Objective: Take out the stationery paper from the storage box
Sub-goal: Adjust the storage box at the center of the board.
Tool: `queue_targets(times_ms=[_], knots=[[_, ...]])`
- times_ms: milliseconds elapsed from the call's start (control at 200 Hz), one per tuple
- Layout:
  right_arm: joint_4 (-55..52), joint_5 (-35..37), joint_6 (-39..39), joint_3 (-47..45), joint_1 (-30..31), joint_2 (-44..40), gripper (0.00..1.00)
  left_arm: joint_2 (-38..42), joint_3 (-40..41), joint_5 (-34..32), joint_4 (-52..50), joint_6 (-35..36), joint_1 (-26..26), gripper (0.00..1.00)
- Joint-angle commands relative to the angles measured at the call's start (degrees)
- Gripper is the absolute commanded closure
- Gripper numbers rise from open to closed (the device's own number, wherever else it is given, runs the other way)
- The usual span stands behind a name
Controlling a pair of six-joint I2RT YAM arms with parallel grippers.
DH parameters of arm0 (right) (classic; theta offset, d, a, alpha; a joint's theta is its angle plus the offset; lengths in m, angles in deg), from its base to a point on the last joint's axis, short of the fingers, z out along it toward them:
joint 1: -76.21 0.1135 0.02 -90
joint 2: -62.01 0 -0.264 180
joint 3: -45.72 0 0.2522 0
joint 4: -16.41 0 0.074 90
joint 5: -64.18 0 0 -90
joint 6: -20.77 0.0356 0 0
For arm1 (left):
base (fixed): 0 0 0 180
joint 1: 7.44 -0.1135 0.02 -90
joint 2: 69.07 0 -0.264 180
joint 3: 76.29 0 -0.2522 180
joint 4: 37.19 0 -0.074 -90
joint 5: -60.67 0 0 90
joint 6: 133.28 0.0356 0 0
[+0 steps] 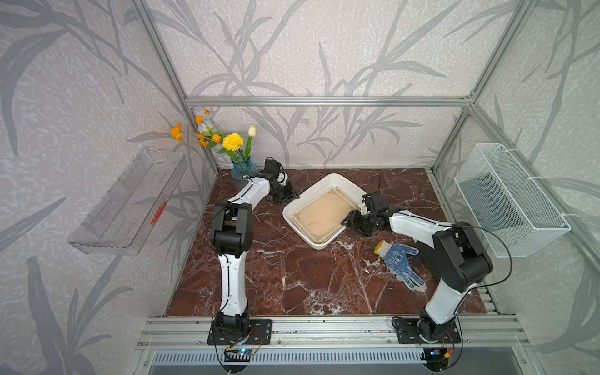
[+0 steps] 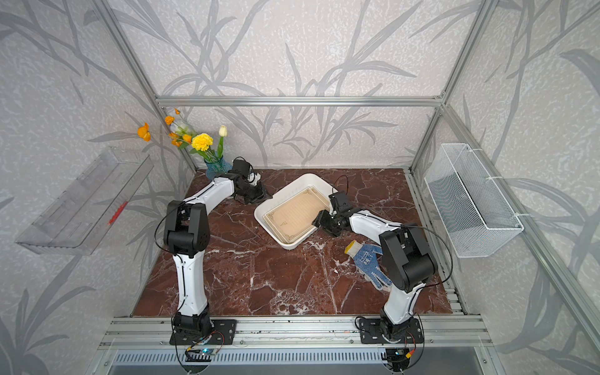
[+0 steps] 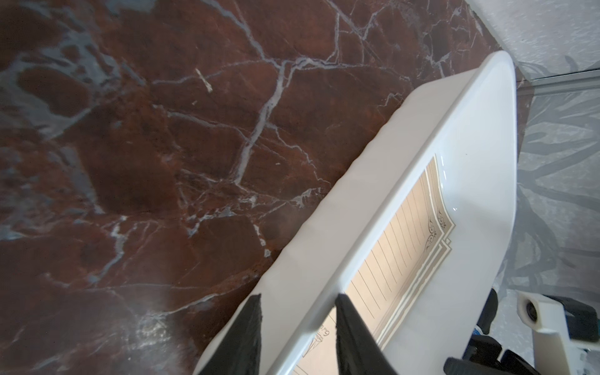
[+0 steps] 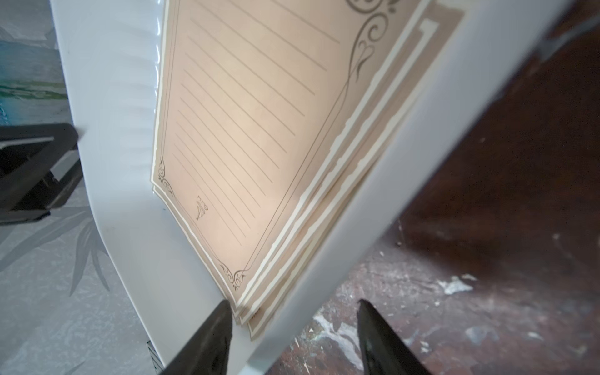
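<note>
The tan, ruled stationery paper (image 1: 324, 216) lies stacked inside the shallow glossy white storage box (image 1: 337, 178). The left gripper (image 3: 298, 297) stands partly open astride one long wall. The right gripper (image 4: 293, 302), jaws wide, straddles the opposite wall, and the stack's corner is well clear of its inner finger. A blue-dotted knitted glove (image 1: 397, 259) lies nearer the robot's base.

the supporting surface was a red-brown marble-patterned tabletop (image 1: 292, 276) (image 2: 259, 276) with white veins, visible in both top views. several items lay directly on it. the white storage box (image 1: 344, 185) (image 2: 311, 180) sat flat at the centre, towards the far side, turned at an angle to the table edges. a blue dotted work glove (image 1: 397, 259) (image 2: 368, 259) with a yellow cuff lay flat near the right side, apart from the box. a blue glass vase (image 1: 244, 168) (image 2: 217, 167) stood upright in the far left corner.
</note>
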Motion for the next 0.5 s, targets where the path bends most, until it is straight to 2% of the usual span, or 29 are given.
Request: queue_targets(times_ms=[0,245,495], knots=[[0.65,-1.43,-0.26,2.56,-2.29,0.39,0.39,2.5,3.44,3.2,1.72,-3.0,1.39,0.63],[-7.06,-0.77,-8.11,8.91,-7.15,3.28,0.39,4.43,8.43,6.76,5.05,-6.17,4.12,0.63],[-13.42,-0.21,-15.16,16.78,-9.16,6.97,0.39,8.99,14.4,7.43,7.37,-8.56,6.58,0.63]])
